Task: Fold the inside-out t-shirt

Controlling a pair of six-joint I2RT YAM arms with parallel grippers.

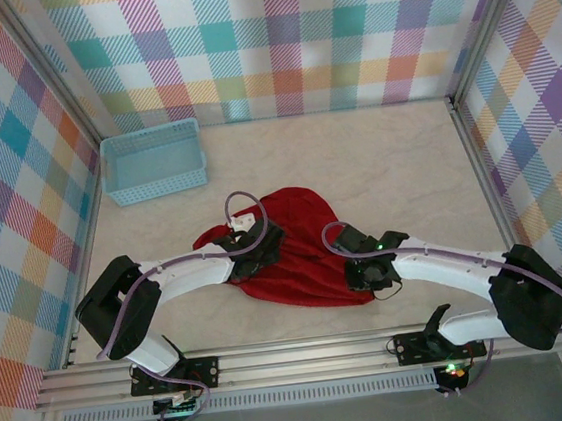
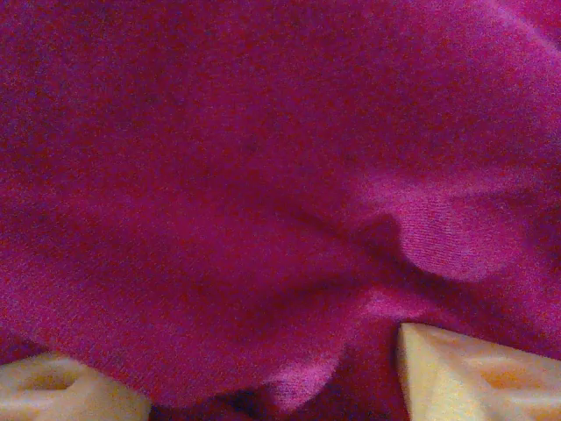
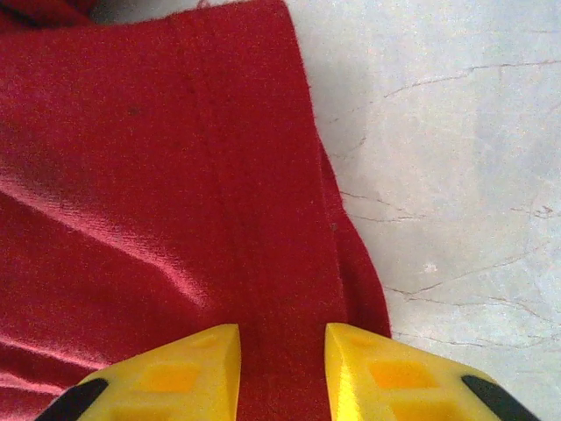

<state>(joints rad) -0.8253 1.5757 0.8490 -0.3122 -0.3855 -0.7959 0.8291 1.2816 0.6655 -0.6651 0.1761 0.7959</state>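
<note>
The inside-out t-shirt (image 1: 306,253) lies bunched in a red heap at the middle of the table. My left gripper (image 1: 255,248) sits low on the heap's left part. In the left wrist view red cloth (image 2: 263,175) bulges down between its pale fingertips (image 2: 473,377), which stand wide apart; the left gripper (image 2: 272,386) is open. My right gripper (image 1: 365,272) is at the heap's right lower edge. Its yellow fingers (image 3: 175,377) stand apart over a flat hemmed strip of the shirt (image 3: 158,175), so the right gripper (image 3: 282,368) is open.
A light-blue basket (image 1: 152,162) stands at the back left, apart from the shirt. Bare marbled tabletop (image 1: 397,168) spreads right of and behind the heap, also seen beside the cloth edge (image 3: 456,175). Plaid walls enclose the table on three sides.
</note>
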